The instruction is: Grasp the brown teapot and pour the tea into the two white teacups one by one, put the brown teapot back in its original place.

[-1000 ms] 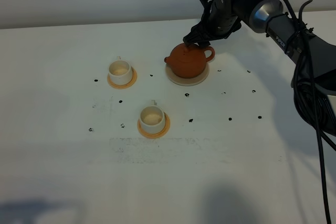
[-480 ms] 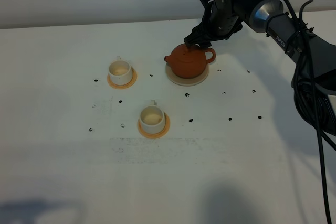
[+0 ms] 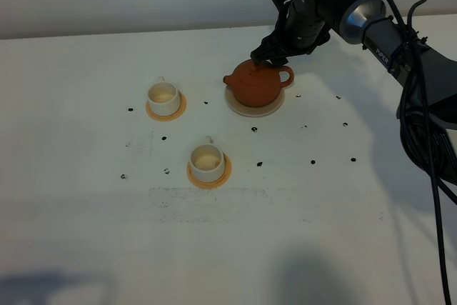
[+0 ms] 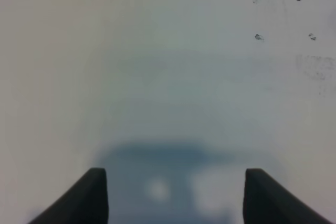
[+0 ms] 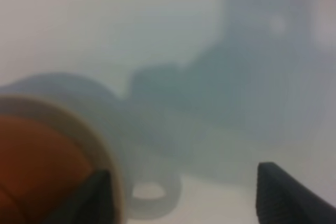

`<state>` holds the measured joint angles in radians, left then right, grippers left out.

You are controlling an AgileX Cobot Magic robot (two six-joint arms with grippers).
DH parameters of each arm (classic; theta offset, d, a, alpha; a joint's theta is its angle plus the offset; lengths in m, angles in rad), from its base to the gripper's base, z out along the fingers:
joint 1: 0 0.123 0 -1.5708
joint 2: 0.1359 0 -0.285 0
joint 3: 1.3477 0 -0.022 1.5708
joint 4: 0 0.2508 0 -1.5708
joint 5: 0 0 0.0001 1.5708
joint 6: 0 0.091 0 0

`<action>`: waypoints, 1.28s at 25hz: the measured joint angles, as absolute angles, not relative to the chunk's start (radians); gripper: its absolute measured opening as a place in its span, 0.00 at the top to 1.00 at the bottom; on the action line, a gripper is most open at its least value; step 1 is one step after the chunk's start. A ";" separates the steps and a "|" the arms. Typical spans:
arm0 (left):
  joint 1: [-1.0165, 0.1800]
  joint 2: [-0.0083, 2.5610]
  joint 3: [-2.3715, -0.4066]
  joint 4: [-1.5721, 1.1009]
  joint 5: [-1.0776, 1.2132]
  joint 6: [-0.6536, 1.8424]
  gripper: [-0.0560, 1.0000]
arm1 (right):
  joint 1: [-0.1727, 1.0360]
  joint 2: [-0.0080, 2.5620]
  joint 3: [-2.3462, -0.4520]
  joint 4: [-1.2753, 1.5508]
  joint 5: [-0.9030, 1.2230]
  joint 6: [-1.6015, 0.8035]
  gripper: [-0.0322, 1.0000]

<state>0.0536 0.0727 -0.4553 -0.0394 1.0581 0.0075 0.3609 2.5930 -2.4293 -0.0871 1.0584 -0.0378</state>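
1. Reddish-brown clay: the brown teapot (image 3: 255, 85) stands upright on its cream saucer (image 3: 251, 111), lid on, spout toward 9 o'clock.
2. First white teacup (image 3: 163, 96) sits at the teapot's 9 o'clock and second white teacup (image 3: 207, 159) at its 7 o'clock. Each is upright on an orange-tan coaster (image 3: 181, 108).
3. Right gripper (image 3: 265, 56) hangs at the teapot's 12 o'clock edge, just over the lid. Jaws are spread wide with nothing clamped; contact cannot be told.
4. Left gripper (image 4: 176, 195) is over the bare white table (image 4: 157, 51), jaws apart and empty.
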 joint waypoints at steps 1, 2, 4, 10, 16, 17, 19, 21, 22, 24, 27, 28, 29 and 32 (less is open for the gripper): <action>0.054 0.073 -0.455 -0.039 1.058 0.007 0.43 | 0.361 2.590 -2.429 -0.086 1.059 -0.038 0.40; 0.054 0.073 -0.455 -0.039 1.058 0.007 0.43 | 0.361 2.589 -2.429 -0.084 1.060 -0.038 0.40; 0.054 0.073 -0.455 -0.039 1.058 0.007 0.43 | 0.361 2.583 -2.429 -0.075 1.064 -0.038 0.40; 0.054 0.073 -0.455 -0.039 1.058 0.007 0.43 | 0.361 2.578 -2.429 -0.066 1.071 -0.038 0.40; 0.054 0.073 -0.455 -0.039 1.058 0.007 0.43 | 0.361 2.578 -2.429 -0.066 1.072 -0.038 0.40; 0.054 0.073 -0.455 -0.039 1.058 0.007 0.43 | 0.360 2.578 -2.429 -0.065 1.072 -0.038 0.40; 0.054 0.073 -0.455 -0.039 1.058 0.007 0.43 | 0.359 2.578 -2.429 -0.064 1.074 -0.038 0.40; 0.054 0.073 -0.455 -0.039 1.058 0.007 0.43 | 0.354 2.578 -2.429 -0.063 1.075 -0.038 0.40; 0.054 0.073 -0.455 -0.039 1.058 0.007 0.43 | 0.352 2.578 -2.429 -0.062 1.078 -0.038 0.40; 0.054 0.073 -0.455 -0.039 1.058 0.007 0.43 | 0.346 2.578 -2.429 -0.059 1.089 -0.037 0.40; 0.054 0.073 -0.455 -0.039 1.058 0.007 0.43 | 0.341 2.578 -2.429 -0.054 1.096 -0.036 0.40; 0.054 0.073 -0.455 -0.039 1.058 0.007 0.43 | 0.340 2.578 -2.429 -0.053 1.096 -0.036 0.40; 0.054 0.073 -0.455 -0.039 1.058 0.007 0.43 | 0.339 2.578 -2.429 -0.053 1.096 -0.036 0.40; 0.054 0.073 -0.455 -0.039 1.058 0.007 0.43 | 0.337 2.578 -2.429 -0.053 1.096 -0.036 0.40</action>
